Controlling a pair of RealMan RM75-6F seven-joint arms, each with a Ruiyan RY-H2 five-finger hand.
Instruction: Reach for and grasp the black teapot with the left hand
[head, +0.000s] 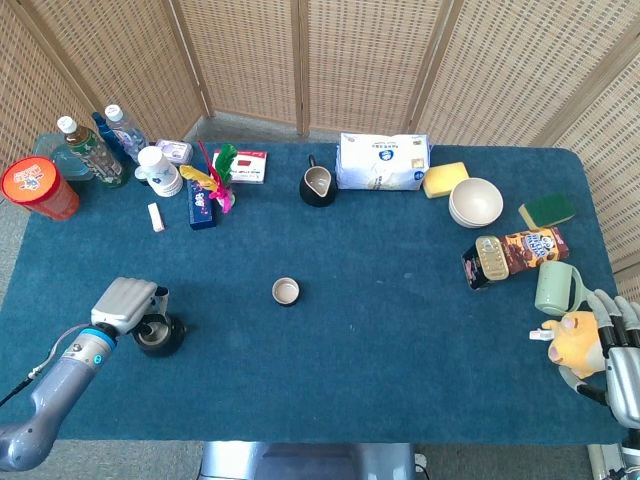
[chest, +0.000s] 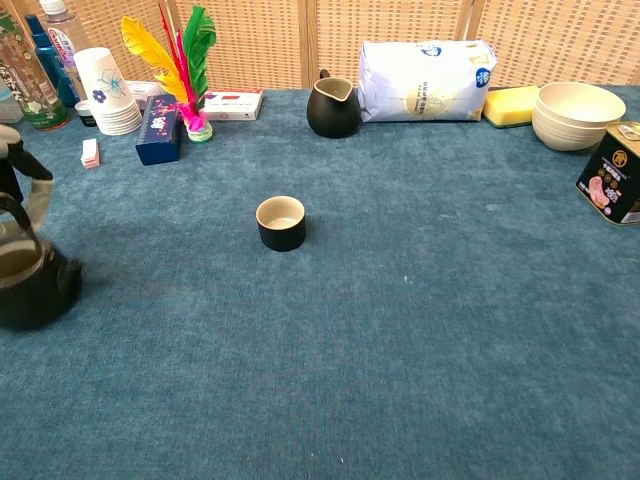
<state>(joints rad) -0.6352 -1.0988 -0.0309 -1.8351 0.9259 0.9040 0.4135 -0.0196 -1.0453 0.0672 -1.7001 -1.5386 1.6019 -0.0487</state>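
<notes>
Gripping the lidless black teapot (head: 160, 335) by its handle, left hand (head: 124, 302) clenched.

Around your left hand (head: 128, 301) and the black teapot (head: 158, 335) the blue table (head: 380, 330) lies open toward the middle; only the small black cup (head: 286, 291) stands there, well apart. Toward the far left edge you meet the blue box (head: 201, 204), feather toy (head: 217, 175), paper cups (head: 159, 170), bottles (head: 92, 150) and red tub (head: 37, 188). On your right, the plush toy (head: 574, 338) lies against your right hand (head: 620, 355), with the green mug (head: 557, 288) and cans (head: 512, 255) just beyond.
</notes>
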